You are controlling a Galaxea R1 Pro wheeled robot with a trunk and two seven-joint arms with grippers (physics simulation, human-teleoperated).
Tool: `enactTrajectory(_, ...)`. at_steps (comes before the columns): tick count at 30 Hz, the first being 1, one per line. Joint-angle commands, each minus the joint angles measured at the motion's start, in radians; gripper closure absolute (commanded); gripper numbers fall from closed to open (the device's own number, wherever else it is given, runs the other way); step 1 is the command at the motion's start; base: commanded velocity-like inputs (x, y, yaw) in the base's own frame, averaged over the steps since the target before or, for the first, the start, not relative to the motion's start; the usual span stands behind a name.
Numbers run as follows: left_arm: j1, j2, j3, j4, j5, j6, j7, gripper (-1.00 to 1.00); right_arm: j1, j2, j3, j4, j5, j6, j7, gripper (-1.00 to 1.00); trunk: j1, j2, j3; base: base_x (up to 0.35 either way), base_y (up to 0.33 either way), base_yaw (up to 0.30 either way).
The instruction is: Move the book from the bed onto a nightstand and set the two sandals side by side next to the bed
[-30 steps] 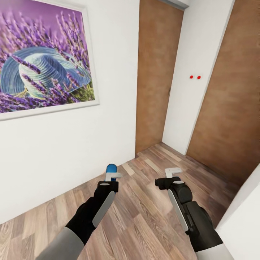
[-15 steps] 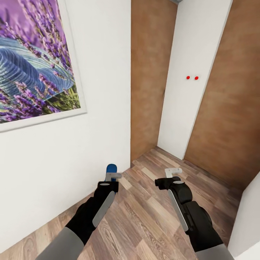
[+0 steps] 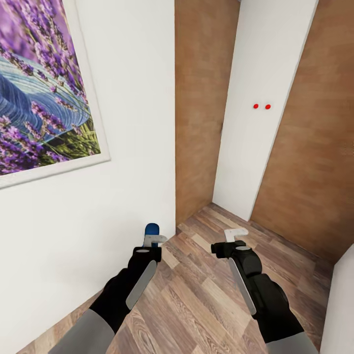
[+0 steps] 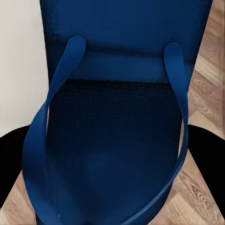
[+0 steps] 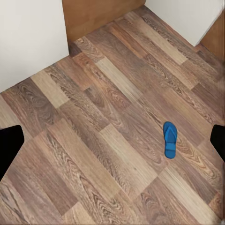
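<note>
In the head view my left gripper (image 3: 154,240) is shut on a bright blue sandal (image 3: 152,229), whose rounded end sticks up above the fingers. The left wrist view looks straight onto that sandal (image 4: 112,140), its straps curving down both sides between the dark fingers (image 4: 10,164). My right gripper (image 3: 236,235) is open and holds nothing. In the right wrist view its fingertips stand far apart, and a second blue sandal (image 5: 169,138) lies flat on the wood-plank floor (image 5: 93,140) below. The bed, book and nightstands are out of view.
A white wall (image 3: 88,221) with a framed lavender picture (image 3: 39,98) stands close on the left. Brown wooden door panels (image 3: 196,113) and a white wall section with two red dots (image 3: 261,106) lie ahead. The wood floor (image 3: 196,295) runs between them.
The whole head view has shifted: the picture and wall slid left and the brown doors came closer, so the camera moved. Both arms keep their pose, the sandal still held.
</note>
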Motion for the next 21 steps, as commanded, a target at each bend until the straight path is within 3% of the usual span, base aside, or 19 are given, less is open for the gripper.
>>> enactTrajectory(1, -0.001, 0.001, -0.002, -0.001, 0.009, 0.002, 0.011, 1.00, -0.001, 0.000, 0.001, -0.001, -0.007, 0.004, -0.008, -1.00, 0.001, -0.002, -0.002, 0.220, 0.001, -0.262)
enactTrajectory(13, -0.001, 0.001, -0.003, -0.001, 0.004, 0.002, 0.012, 1.00, -0.001, 0.000, 0.001, -0.001, -0.007, 0.004, -0.008, -1.00, 0.001, -0.002, -0.002, 0.184, 0.000, -0.242)
enactTrajectory(21, -0.001, 0.001, -0.005, -0.001, 0.005, 0.002, 0.012, 1.00, -0.001, 0.001, 0.001, -0.001, -0.007, 0.004, -0.008, -1.00, 0.001, -0.002, -0.002, 0.308, 0.000, -0.258)
